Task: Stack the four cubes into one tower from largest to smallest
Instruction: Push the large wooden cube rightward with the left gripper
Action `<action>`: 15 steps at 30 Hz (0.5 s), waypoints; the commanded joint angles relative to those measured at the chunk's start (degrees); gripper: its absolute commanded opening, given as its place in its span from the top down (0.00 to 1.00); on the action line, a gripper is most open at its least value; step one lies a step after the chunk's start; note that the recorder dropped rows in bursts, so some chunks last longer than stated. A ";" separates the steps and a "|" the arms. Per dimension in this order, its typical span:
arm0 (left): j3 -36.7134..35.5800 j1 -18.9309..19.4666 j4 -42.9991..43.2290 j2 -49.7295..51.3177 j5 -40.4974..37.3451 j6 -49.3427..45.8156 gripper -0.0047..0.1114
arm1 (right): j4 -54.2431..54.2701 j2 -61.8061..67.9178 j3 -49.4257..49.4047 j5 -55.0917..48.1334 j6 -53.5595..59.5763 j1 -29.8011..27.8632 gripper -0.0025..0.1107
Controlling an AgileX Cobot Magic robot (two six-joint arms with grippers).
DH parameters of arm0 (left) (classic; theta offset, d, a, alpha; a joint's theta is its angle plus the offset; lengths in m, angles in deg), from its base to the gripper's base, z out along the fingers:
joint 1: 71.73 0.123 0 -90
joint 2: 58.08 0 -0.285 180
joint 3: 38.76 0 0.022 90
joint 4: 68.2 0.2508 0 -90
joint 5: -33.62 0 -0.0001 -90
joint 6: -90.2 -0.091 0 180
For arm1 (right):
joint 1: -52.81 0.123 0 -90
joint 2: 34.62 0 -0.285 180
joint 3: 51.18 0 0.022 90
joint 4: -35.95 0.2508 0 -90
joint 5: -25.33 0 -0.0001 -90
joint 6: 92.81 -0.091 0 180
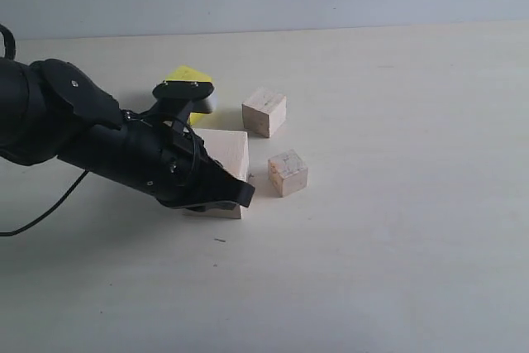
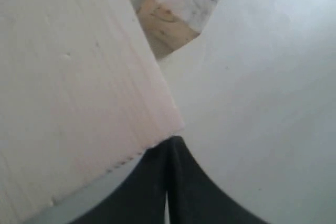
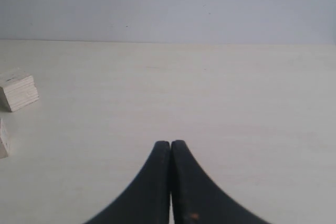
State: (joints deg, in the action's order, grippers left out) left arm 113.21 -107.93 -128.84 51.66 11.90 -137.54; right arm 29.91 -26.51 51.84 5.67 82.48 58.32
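The large pale wooden cube [image 1: 230,150] sits on the table, half hidden behind my left arm. My left gripper [image 1: 242,196] is shut and empty, its tips low against the cube's near right corner. In the left wrist view the same gripper [image 2: 172,142] touches the corner of the large cube [image 2: 68,87]. Only part of the yellow cube [image 1: 186,74] shows behind the arm. One small wooden cube [image 1: 264,112] lies behind the large one. The smallest marked cube [image 1: 288,173] [image 2: 181,9] lies to its right. My right gripper [image 3: 170,144] is shut and empty over bare table.
The pale table [image 1: 397,229] runs to a grey wall at the back. A black cable [image 1: 41,212] trails from the left arm across the table's left side. At the edge of the right wrist view sit a wooden cube [image 3: 18,90] and a sliver of another [image 3: 2,140].
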 commanded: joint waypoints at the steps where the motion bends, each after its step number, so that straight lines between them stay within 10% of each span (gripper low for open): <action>1: 0.99 -0.47 -1.08 0.03 1.30 -0.04 0.96 | -0.21 -0.32 -0.23 0.37 0.02 0.01 0.98; 15: 0.99 -0.47 -1.24 0.03 2.37 -0.04 0.96 | -0.11 -0.32 -0.23 0.35 0.02 0.01 0.98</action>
State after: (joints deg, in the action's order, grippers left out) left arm 113.95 -108.06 -129.58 51.70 13.41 -137.54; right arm 29.91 -26.51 51.84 5.67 82.48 58.32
